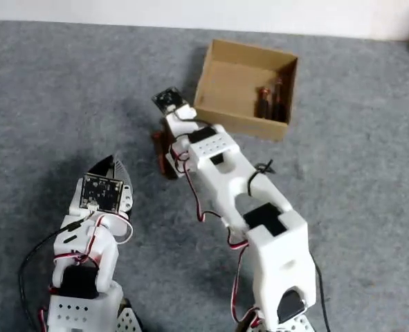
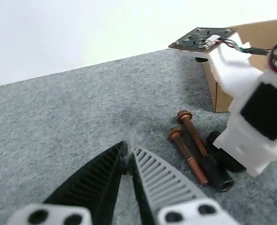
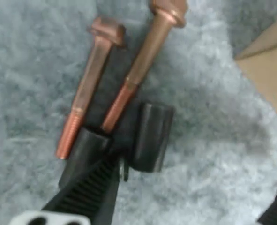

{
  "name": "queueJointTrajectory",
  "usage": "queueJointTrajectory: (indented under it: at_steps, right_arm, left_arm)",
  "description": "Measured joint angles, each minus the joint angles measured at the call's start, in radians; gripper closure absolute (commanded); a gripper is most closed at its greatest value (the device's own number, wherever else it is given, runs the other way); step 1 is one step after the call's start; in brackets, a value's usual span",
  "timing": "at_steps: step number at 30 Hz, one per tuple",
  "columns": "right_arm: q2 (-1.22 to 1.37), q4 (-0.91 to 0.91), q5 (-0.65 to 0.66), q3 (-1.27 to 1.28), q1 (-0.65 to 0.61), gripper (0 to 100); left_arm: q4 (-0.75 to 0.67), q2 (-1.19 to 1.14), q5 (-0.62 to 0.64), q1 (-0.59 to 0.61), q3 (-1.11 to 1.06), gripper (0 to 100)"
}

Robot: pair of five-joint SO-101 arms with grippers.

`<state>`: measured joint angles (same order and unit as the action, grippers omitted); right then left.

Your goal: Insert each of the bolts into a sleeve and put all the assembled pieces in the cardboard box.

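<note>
Bolts [image 3: 85, 91] beside sleeves [image 3: 150, 136] on carpet [image 1: 52, 90]; right arm [image 1: 218, 166] bent down over them, right jaws apart (left jaws together).

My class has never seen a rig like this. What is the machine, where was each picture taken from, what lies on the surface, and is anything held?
These are two small robot arms on a table covered in grey carpet. Each arm ends in a gripper, a two-fingered claw. The high view comes from a fixed camera looking down. The other two pictures come from cameras on the arms' wrists, so each looks along its own claw. The left gripper is shut on nothing. The right gripper is open, low over two copper bolts and two black sleeves lying on the carpet. Nothing is held. The cardboard box beyond them already contains dark pieces, seemingly finished ones.
</note>
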<state>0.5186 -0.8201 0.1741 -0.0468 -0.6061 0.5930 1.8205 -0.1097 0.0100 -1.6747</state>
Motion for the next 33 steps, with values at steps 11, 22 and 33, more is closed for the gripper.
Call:
queueJointTrajectory:
  at_steps: [11, 22, 33]
  right_arm:
    - [0.189, -0.023, 0.003, -0.219, -0.003, 56.6]
    - [0.213, -0.17, -0.021, -0.31, -0.028, 98.5]
    - [0.153, -0.414, -0.064, -0.393, -0.052, 99.3]
  left_arm:
    - [0.0, 0.0, 0.0, 0.0, 0.0, 97]
    - [0.0, 0.0, 0.0, 0.0, 0.0, 97]
    - [0.0, 0.0, 0.0, 0.0, 0.0, 97]
